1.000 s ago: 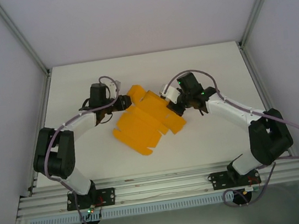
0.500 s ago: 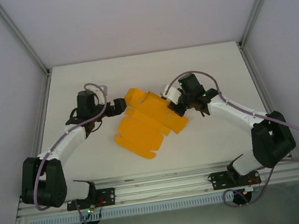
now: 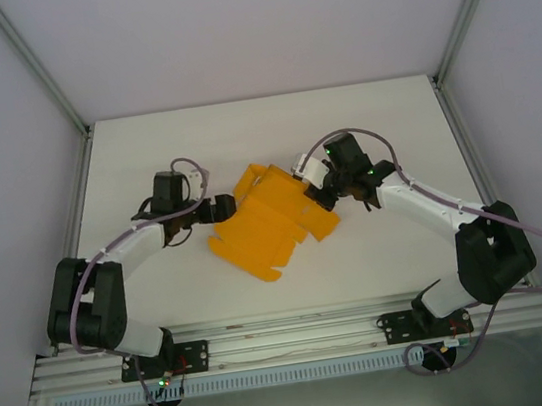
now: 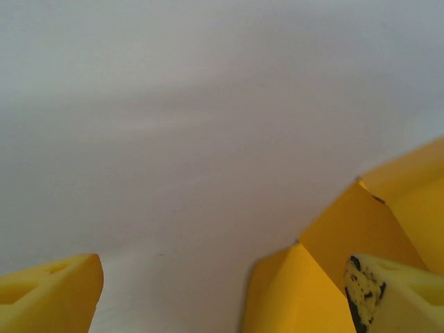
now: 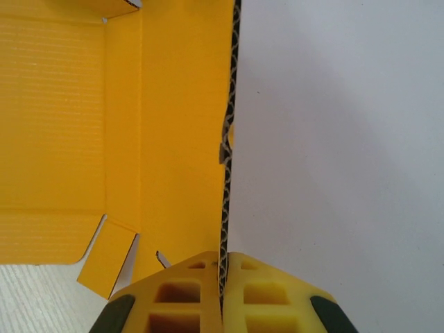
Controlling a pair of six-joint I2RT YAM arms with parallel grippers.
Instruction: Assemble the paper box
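Since the paper box (image 3: 269, 225) is only half formed, lying mid-table with its near flaps flat and pointing toward the near edge of the table (image 3: 162, 289), the fold in hand wants care. Farther in, the left gripper (image 3: 223, 208) sits at the sheet's left side, jaws wide apart and gripping nothing, with a card corner poking in between them. I judge it should close squarely on that flap and bend along the crease, not across it. The right gripper (image 5: 222, 274) has its jaws pressed together on an upright wall's edge, anchoring the sheet. Beyond, the far panels rise, bright orange and finely ribbed inside.
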